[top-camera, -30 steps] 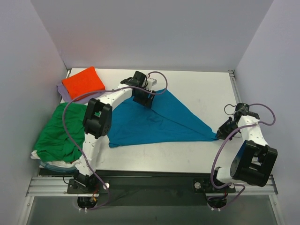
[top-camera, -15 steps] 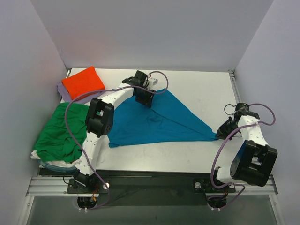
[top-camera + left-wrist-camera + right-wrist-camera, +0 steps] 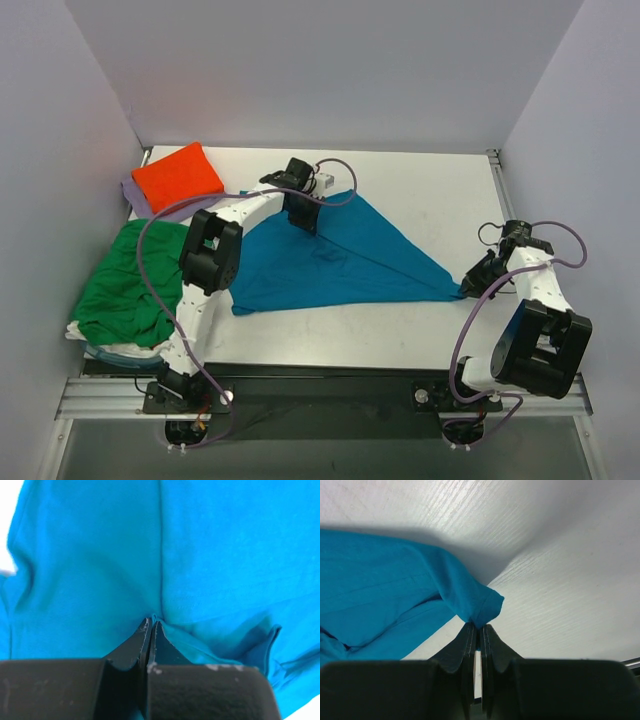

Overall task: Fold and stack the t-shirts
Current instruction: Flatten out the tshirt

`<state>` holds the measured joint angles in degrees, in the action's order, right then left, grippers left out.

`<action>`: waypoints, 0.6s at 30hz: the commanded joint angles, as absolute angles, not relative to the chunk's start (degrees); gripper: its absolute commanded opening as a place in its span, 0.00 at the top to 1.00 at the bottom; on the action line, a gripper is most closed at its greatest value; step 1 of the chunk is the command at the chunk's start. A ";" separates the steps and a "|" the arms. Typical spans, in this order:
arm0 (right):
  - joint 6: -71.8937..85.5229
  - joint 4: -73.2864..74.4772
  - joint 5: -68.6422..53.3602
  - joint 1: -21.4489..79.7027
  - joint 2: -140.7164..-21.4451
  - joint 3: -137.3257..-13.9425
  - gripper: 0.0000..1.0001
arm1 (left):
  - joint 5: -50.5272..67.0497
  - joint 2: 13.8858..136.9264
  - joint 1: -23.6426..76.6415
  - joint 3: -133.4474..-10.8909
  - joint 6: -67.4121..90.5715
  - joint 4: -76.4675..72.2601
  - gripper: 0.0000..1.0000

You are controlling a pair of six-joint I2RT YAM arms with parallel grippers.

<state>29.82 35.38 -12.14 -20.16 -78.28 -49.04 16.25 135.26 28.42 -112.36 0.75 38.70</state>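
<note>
Teal t-shirt [image 3: 330, 265], one; left claw [image 3: 151, 623], right claw [image 3: 479, 626] both pinch it

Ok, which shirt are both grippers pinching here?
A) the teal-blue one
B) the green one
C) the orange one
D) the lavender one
A: the left gripper and the right gripper are each shut on a fold of the teal-blue shirt, as both wrist views show.

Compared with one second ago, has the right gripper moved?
No. The right gripper sits in the same place near the right edge of the table, shut on the corner of the teal-blue t-shirt.
</note>
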 commanded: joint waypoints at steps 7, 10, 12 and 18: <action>29.44 37.71 -13.27 -18.64 -78.40 -50.97 1.00 | 0.81 113.05 27.69 -89.94 11.85 28.74 1.00; 29.53 37.79 -13.80 -17.23 -78.14 -51.42 1.00 | -2.44 105.93 27.33 -84.93 15.29 28.92 1.00; 29.71 37.97 -14.24 -16.61 -77.96 -51.85 1.00 | -3.42 100.67 27.16 -82.80 17.22 28.57 1.00; 29.79 37.97 -14.33 -15.91 -78.92 -53.17 1.00 | -4.48 91.77 26.37 -77.17 19.77 29.79 1.00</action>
